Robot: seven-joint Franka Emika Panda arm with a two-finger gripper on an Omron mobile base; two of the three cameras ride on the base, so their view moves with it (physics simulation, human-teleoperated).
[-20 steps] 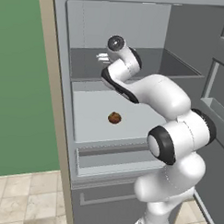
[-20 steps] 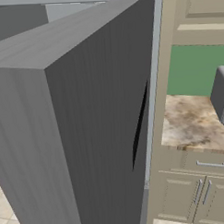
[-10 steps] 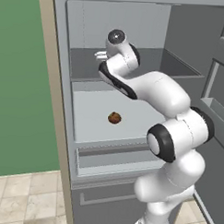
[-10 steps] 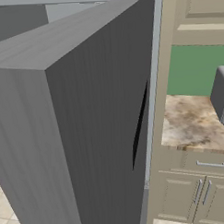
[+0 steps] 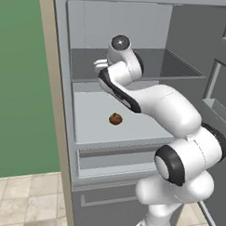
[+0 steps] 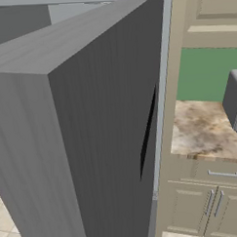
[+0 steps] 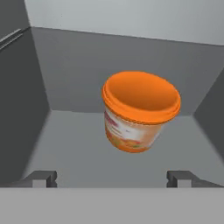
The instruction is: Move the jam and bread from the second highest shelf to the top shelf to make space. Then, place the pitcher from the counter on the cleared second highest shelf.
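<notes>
We are leaving the jam (image 7: 141,113) on the top shelf (image 7: 78,157), gripper (image 7: 112,178) spread wide and holding nothing; we are advising a straight withdrawal, then the bread (image 5: 115,118)

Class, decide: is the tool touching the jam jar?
Apart. In the hand view the jam stands ahead of the open tool, with dark shelf showing between.

left base view facing fridge interior, hand view close above jam (image 7: 141,112)
</notes>
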